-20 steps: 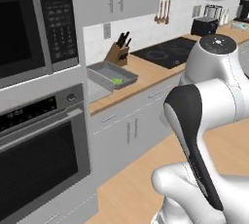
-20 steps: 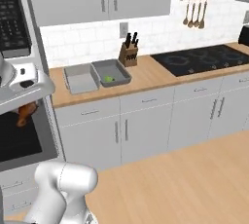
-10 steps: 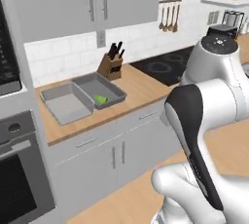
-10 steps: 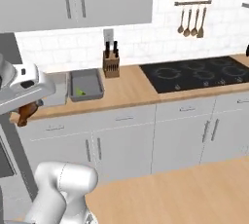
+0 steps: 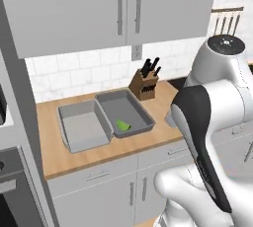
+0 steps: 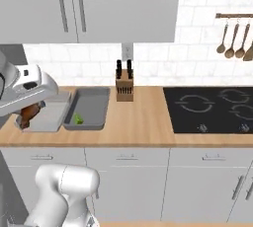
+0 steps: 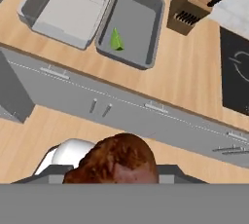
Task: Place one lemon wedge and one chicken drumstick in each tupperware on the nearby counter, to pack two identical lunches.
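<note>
Two grey tupperwares stand side by side on the wooden counter (image 5: pixel 148 139). The left tupperware (image 5: pixel 84 130) (image 7: pixel 68 9) holds nothing. In the right tupperware (image 5: pixel 129 107) (image 6: pixel 94 103) (image 7: pixel 136 21) lies one lemon wedge (image 5: pixel 123 126) (image 6: pixel 78 119) (image 7: pixel 116 40). My gripper (image 6: pixel 25 118) hangs at the left in front of the counter, shut on a reddish-brown chicken drumstick (image 6: pixel 29 114) (image 7: pixel 116 162). The meaty end of the drumstick hides the fingertips in the hand view. The hand sits well short of the tupperwares, out over the floor.
A wooden knife block (image 5: pixel 146 80) (image 6: pixel 124 88) (image 7: pixel 192 9) stands just right of the tupperwares. A black cooktop (image 6: pixel 212 107) lies further right, with utensils (image 6: pixel 232 36) hanging on the wall above. Grey wall cabinets (image 5: pixel 118 9) hang overhead. Drawer fronts (image 7: pixel 126 106) line the counter's front.
The whole picture has shifted: the base drove, the oven and microwave slid off to the left, and the tupperwares came to the middle. The drumstick stays in the gripper.
</note>
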Robot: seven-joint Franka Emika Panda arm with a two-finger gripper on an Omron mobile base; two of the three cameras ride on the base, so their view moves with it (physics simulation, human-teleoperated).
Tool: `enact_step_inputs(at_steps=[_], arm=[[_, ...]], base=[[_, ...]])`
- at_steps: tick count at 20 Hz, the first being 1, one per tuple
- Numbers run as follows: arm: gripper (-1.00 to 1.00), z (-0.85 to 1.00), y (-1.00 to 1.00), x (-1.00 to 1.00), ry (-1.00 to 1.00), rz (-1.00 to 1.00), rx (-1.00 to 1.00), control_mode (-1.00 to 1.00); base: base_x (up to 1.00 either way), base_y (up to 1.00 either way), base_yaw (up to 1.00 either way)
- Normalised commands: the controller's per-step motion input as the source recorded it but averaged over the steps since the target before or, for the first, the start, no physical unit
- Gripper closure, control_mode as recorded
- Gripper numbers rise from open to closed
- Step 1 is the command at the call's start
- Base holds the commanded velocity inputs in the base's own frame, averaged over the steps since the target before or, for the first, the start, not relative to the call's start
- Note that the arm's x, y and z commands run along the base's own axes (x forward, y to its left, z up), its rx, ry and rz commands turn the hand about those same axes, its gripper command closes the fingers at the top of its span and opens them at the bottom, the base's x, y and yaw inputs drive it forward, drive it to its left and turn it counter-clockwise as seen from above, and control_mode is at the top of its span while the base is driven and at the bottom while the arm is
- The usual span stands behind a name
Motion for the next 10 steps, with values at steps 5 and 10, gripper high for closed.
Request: enact_step_inputs(at_steps=[5,10], arm=[[1.00,-0.18,0.12,0.60,-0.02,0.16,0.04,-1.00],[1.00,-0.66,0.02,1.00,-0.01,0.19,0.00,-1.00]], base=[[0.40,0.12,0.12],[0.00,0.00,0.00]])
